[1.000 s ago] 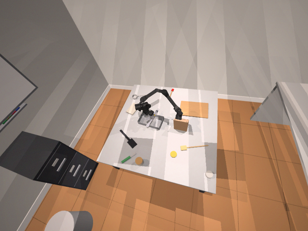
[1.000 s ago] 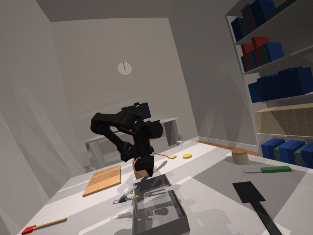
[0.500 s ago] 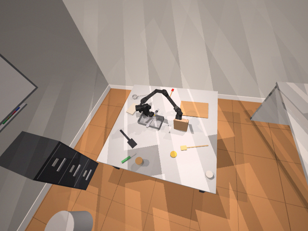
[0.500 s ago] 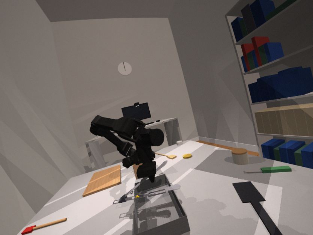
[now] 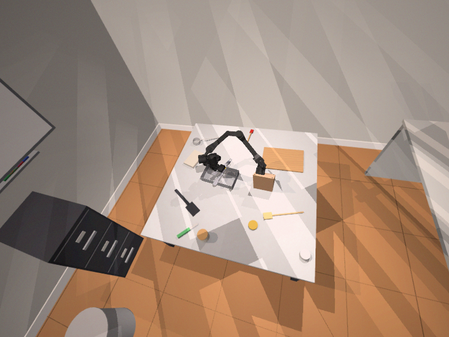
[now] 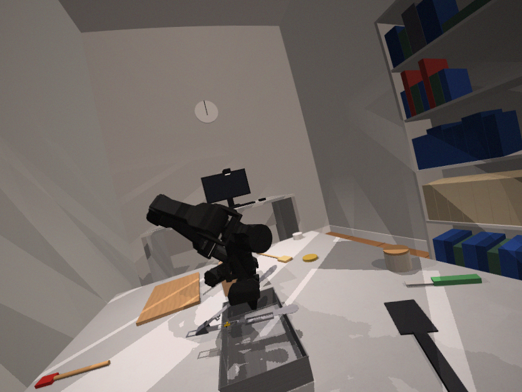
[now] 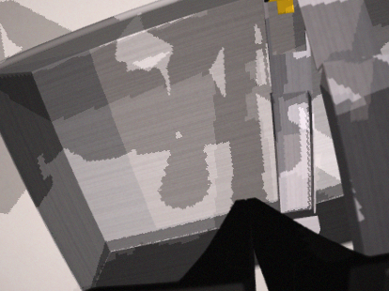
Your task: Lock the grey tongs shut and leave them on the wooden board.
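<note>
The grey tongs lie across the roasting tin. Their arms stand apart, one above the other, and the hinge end sticks out past the tin's rim. A small yellow part shows near the hinge. My gripper is shut and empty, pointing down over the tin beside the tongs; its height above them is hard to tell. The wooden board lies flat on the table with nothing on it.
An upright brown block stands by the arm's base, between tin and board. A black spatula, a red-headed tool, a pale block and a sieve lie around the tin.
</note>
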Robot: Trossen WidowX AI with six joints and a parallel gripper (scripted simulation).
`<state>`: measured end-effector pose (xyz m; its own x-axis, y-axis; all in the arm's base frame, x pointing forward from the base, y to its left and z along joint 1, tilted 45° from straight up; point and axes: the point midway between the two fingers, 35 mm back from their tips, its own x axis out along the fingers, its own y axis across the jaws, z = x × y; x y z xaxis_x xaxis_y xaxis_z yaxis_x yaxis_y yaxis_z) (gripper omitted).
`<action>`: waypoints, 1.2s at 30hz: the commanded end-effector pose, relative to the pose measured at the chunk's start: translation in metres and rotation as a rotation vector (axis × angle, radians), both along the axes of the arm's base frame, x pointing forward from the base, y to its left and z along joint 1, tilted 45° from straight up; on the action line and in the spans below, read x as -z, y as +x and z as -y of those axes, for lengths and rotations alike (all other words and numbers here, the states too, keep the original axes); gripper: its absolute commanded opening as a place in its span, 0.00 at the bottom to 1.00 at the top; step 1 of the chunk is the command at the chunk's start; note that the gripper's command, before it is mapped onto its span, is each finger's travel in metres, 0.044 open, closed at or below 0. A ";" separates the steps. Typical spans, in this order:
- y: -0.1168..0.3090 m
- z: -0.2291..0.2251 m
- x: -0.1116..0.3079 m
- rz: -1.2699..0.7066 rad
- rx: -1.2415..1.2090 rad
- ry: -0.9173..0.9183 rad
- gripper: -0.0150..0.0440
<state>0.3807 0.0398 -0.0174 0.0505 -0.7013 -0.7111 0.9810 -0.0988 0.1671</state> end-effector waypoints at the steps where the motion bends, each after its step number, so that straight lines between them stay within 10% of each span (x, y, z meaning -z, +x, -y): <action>1: 0.000 0.001 0.002 -0.001 -0.005 -0.003 0.00; 36: -0.048 -0.007 0.012 -0.004 -0.006 -0.001 0.00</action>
